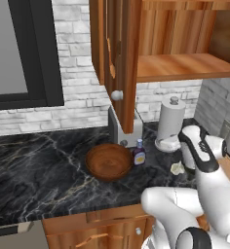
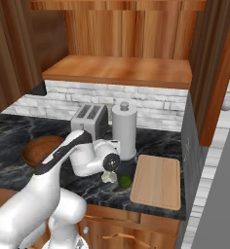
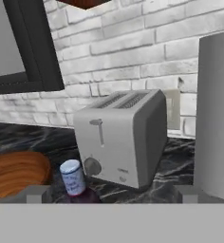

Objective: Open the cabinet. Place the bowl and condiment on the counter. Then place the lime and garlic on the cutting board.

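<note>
1. Cabinet: we see it on the wall above the counter, its door swung open and its shelf bare.
2. Counter: we find the black marble top carrying everything below.
3. Cutting board: it lies flat at the right end of the counter, bare.
4. Bowl: it sits on the counter before the toaster.
5. Condiment: it stands upright just right of the bowl.
6. Gripper: we see its fingers spread wide, holding nothing, low near the condiment.
7. Lime and garlic: both rest on the counter beside the board.
</note>
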Tool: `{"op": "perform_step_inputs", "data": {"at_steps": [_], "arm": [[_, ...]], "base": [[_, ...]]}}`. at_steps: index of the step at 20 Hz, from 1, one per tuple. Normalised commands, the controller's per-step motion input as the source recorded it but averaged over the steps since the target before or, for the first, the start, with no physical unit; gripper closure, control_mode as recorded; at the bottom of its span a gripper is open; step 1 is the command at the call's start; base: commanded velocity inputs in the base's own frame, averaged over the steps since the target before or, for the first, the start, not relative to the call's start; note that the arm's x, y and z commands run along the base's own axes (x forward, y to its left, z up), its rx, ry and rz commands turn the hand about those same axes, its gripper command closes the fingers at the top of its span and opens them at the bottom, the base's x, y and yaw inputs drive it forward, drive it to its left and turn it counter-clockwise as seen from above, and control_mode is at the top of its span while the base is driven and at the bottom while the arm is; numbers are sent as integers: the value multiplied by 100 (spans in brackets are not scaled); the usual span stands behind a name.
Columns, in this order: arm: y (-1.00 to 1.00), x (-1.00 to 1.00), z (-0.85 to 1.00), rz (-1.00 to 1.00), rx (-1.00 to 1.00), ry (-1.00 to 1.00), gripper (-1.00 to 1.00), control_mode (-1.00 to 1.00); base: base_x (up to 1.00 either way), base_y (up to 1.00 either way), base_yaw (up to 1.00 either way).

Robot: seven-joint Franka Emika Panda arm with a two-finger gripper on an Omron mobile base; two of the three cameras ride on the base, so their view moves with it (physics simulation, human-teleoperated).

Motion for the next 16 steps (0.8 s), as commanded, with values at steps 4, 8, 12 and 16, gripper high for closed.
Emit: {"op": "perform_step_inputs", "data": {"at_steps": [4,8,12,16], "arm": [[-10,-30,14,-18,-1,6,-100,-100],[2,3,6,-1,0,2,-100,-100],[-5,1,23,-8,-5,21,-100,-100],[-9,0,11,-11,-16,28,-100,-100]], "base": [[0,0,0],[0,0,0],[0,0,0],[0,0,0]]}}
